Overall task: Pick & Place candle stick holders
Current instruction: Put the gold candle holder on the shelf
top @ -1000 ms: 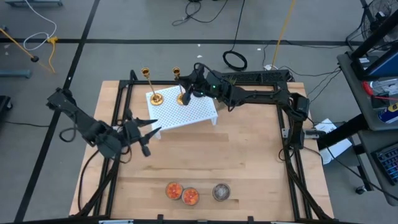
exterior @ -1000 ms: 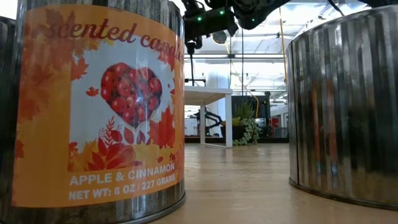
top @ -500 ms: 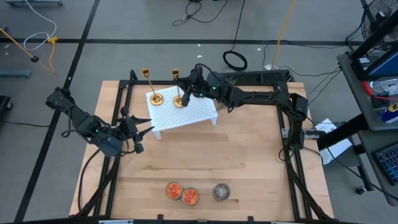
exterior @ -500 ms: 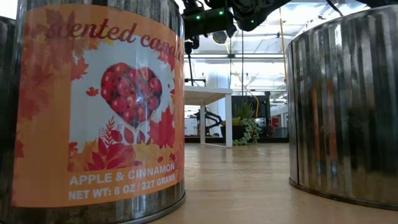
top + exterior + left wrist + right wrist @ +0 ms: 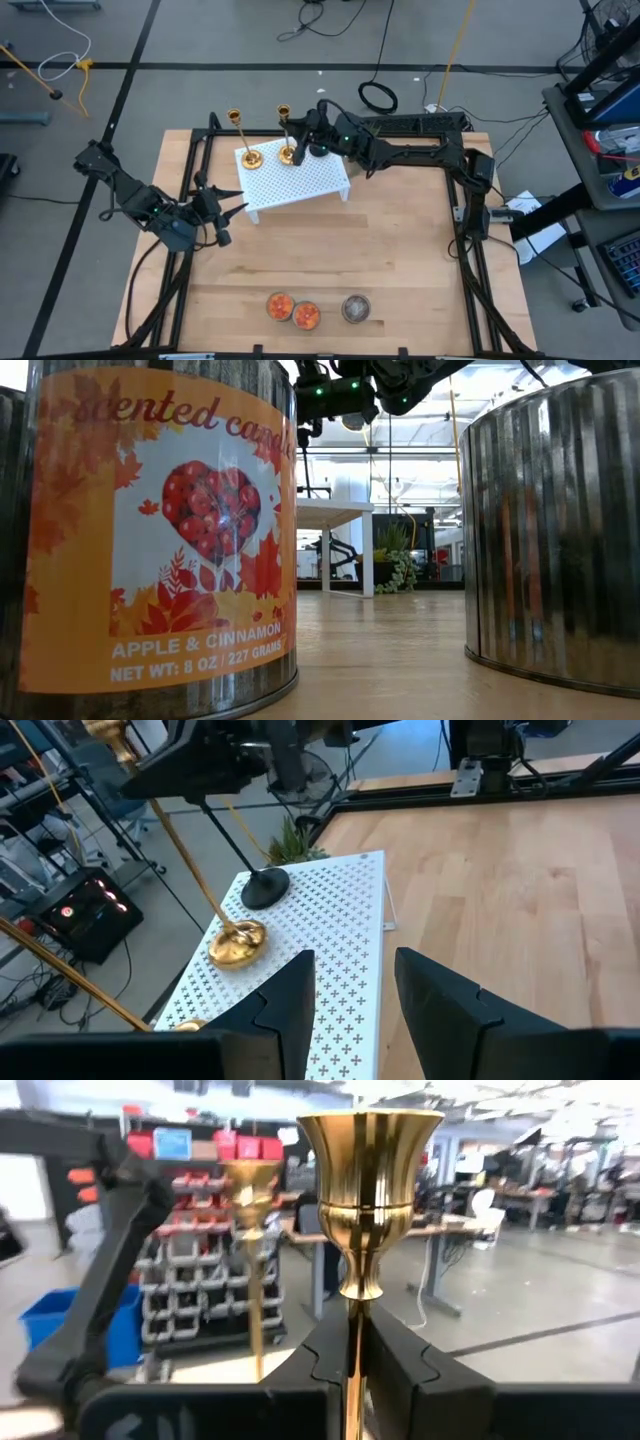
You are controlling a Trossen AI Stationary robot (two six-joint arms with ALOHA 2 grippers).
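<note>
A white perforated stand [image 5: 300,178] sits at the table's far middle. Two gold candle stick holders are on it. One [image 5: 243,138] stands free on its round base [image 5: 250,158] at the stand's left end. My right gripper [image 5: 303,140] is shut on the other [image 5: 285,132]. A shorter black holder [image 5: 262,888] rests on its base beside that one, under my right gripper. My left gripper [image 5: 222,210] hangs open off the stand's near left corner, touching nothing. My right gripper pinches the gold holder's thin stem [image 5: 353,1315] between its two fingers, below the cup [image 5: 370,1170]. The fingers come about level from the table's right side and lie across the stem. The holder leans a little; whether its base [image 5: 237,942] touches the stand, I cannot tell.
Three candle tins stand near the table's front edge: two with orange tops [image 5: 279,305] [image 5: 306,316] and a grey one [image 5: 354,308]. In the low view they fill the foreground [image 5: 150,530]. A black frame rail [image 5: 190,170] runs along the table's edges.
My left gripper has drawn back a little toward the table's left edge, sunk slightly and turned at the wrist, then kept still. The base of the gold holder in my right gripper has shifted a little toward the stand's far left.
</note>
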